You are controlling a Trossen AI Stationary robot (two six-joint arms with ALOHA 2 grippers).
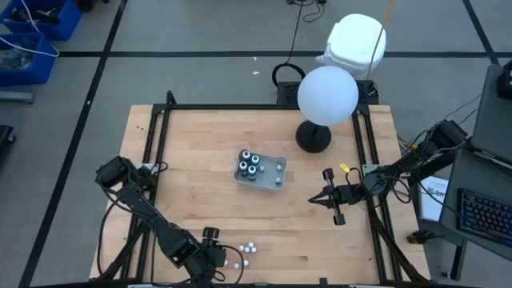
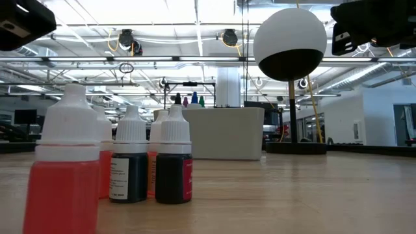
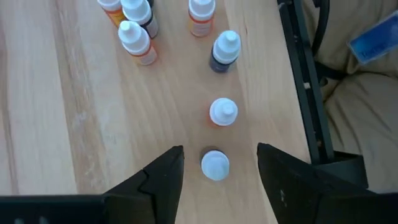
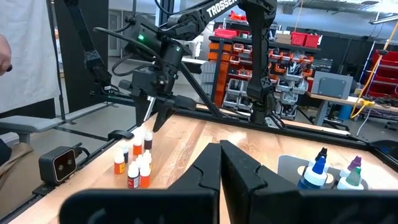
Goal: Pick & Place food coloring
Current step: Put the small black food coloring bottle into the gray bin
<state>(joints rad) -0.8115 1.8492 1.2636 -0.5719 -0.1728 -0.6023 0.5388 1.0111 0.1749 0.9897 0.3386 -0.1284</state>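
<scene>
We see the left gripper (image 3: 216, 180) hanging open over the table's near edge, its fingers either side of one white-capped food coloring bottle (image 3: 215, 165), apparently not touching it. The other small bottles (image 1: 248, 249) stand clustered just beyond, with nothing between them and the gripper. Four more bottles sit in the grey tray (image 1: 277, 182) mid-table, near the white globe lamp (image 1: 327, 94), while the right gripper (image 1: 314, 200) waits shut beside the tray.
</scene>
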